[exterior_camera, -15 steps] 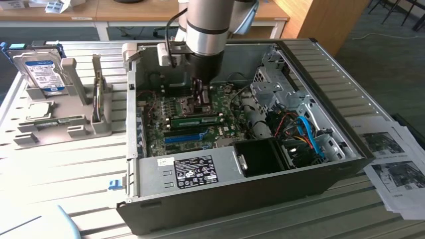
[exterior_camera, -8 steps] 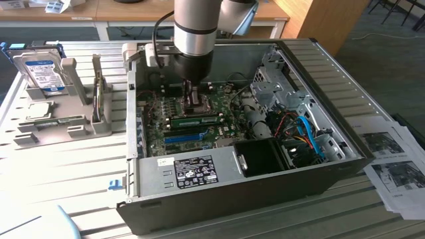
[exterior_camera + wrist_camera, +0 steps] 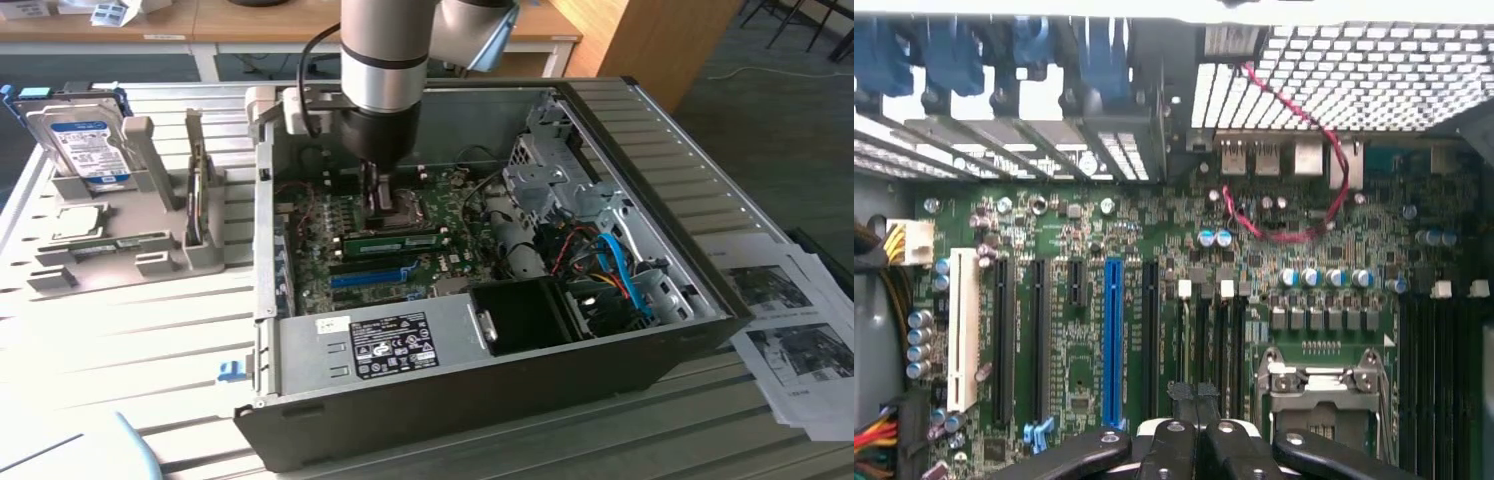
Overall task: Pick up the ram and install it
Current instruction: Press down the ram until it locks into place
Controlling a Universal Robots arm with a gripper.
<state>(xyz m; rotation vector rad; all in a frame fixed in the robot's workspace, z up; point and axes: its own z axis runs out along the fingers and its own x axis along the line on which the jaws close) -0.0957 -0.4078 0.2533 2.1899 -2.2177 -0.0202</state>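
No brand name readable anywhere. PSU sticker (image 3: 388, 340), black and white w/ logos and fine print, is too small to read. Hard drive (image 3: 82, 148) stands upright in a grey rack (image 3: 127, 250) on the bench (image 3: 120, 340) at the exterior view's left, w/ a blue-white label whose text is also illegible. Printed sheets (image 3: 790, 335) w/ photos lie on the bench at the exterior view's right; their text is blurred. The ram (image 3: 394, 243) is a long thin green stick w/ a small white label mid-way and dark chips. It sits lengthwise on the motherboard (image 3: 1154, 250) inside the open PC case (image 3: 667, 180), apparently in a slot, just above the long blue slot (image 3: 367, 277) in the exterior view. Can't tell if it's fully seated. The pincer (image 3: 380, 205) is down inside the case over the board, near the ram's upper side, by the CPU socket (image 3: 1324, 385). Wrist view shows the black fingers (image 3: 1176, 440) clenched together w/ nothing seen between them. Contact w/ the ram can't be judged. A red wire (image 3: 1304, 130) loops near the rear ports.
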